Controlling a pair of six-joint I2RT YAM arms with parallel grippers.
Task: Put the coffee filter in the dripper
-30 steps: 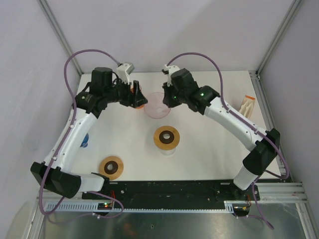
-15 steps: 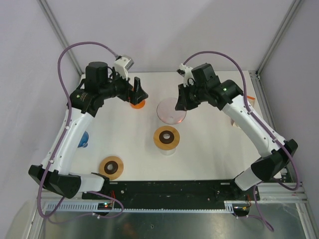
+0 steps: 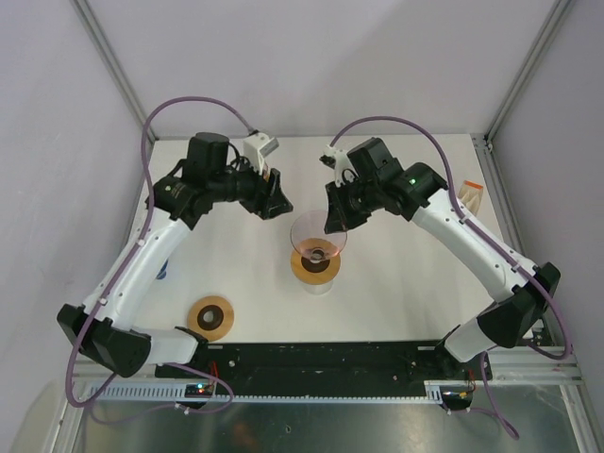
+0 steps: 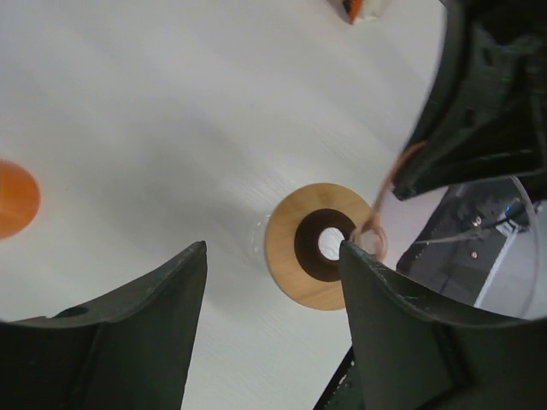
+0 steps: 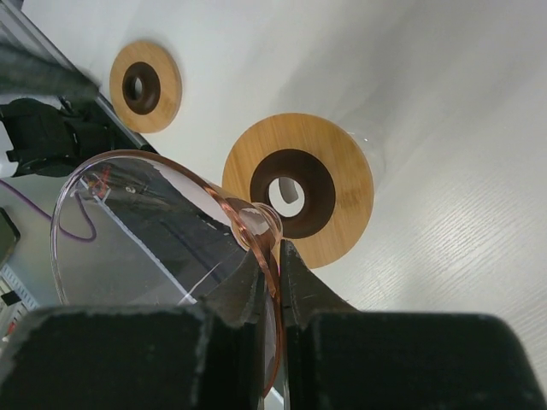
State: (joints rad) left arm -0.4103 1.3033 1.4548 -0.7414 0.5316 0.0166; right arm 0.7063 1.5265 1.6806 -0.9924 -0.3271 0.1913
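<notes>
1. The right gripper jaws are clenching the thin rim of the clear pink dripper, its spout hanging just above the wooden ring.
2. The left gripper jaws are gaping, empty.
3. The coffee filter (seemingly that tan paper stack) is lying well to the right of the right jaws, so that arm is nearer.
</notes>
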